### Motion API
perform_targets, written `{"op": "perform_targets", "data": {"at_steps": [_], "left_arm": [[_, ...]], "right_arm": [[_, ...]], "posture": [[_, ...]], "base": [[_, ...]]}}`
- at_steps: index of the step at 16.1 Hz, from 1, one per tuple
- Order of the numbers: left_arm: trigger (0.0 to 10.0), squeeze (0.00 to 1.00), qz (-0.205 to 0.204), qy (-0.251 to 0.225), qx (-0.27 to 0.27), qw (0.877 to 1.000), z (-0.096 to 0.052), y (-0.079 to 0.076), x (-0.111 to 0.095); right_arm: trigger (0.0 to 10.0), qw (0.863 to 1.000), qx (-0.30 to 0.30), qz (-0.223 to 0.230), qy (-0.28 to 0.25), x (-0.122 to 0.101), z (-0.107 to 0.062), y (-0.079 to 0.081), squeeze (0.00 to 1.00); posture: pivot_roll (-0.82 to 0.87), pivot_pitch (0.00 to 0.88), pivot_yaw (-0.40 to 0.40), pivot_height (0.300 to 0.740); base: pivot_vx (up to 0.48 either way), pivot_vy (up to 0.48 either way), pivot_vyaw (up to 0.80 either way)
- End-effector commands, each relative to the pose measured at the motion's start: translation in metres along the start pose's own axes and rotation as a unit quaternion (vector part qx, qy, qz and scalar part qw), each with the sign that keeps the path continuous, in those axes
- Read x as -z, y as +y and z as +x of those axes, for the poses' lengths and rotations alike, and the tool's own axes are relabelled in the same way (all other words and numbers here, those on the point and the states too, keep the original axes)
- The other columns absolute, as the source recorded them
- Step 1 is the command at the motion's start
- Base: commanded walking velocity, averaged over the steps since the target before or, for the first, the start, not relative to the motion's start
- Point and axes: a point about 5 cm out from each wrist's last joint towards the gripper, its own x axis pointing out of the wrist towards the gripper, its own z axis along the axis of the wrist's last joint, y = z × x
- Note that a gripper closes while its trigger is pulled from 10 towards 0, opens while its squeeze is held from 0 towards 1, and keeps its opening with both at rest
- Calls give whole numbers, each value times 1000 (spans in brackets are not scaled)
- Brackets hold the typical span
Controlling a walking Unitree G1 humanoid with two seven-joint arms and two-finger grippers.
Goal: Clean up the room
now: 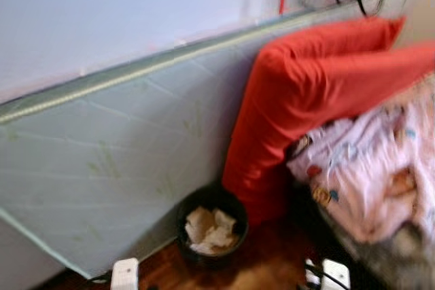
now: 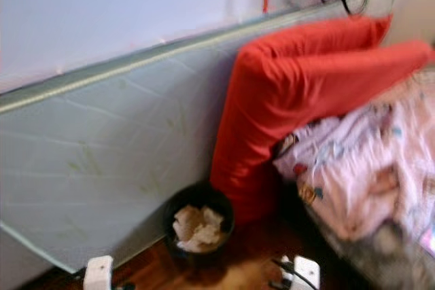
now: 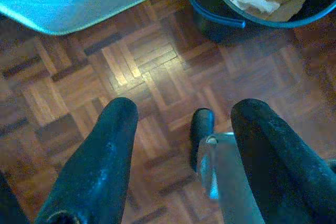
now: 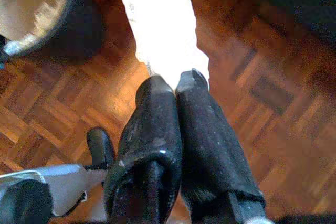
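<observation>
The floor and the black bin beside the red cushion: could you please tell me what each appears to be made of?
The floor looks like wood parquet with a semi-gloss finish: small blocks laid in squares, with a light glare. The bin seems to be smooth black plastic, though blur leaves that open; crumpled paper lies inside.

One black bin [image 1: 212, 225], one red cushion [image 1: 306, 93], one mattress [image 1: 115, 161], two grippers.

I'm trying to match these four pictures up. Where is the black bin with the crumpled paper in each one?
Left eye: black bin bottom centre, below the red cushion.
Right eye: bottom centre, slightly further left.
Left wrist: top right corner.
Right wrist: top left corner.
Shared landmark: parquet floor.
</observation>
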Motion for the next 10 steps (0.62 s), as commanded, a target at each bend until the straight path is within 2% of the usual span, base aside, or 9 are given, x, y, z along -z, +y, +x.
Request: {"op": "perform_targets", "data": {"at_steps": [1, 2, 10], "left_arm": [[10000, 0, 4, 0, -2, 1000, 0, 3, -1], [10000, 0, 5, 1, -3, 1000, 0, 3, 0], [10000, 0, -2, -3, -1, 1000, 0, 2, 0]], "right_arm": [[10000, 1000, 0, 2, 6, 4, -1, 1, 0], [10000, 1000, -1, 1, 7, 4, -1, 0, 0], [10000, 1000, 1, -5, 22, 13, -4, -7, 0]], "posture": [[84, 0, 9, 740], [85, 0, 11, 740], [88, 0, 8, 740]], "base": [[0, 480, 0], [0, 480, 0], [0, 0, 0]]}}
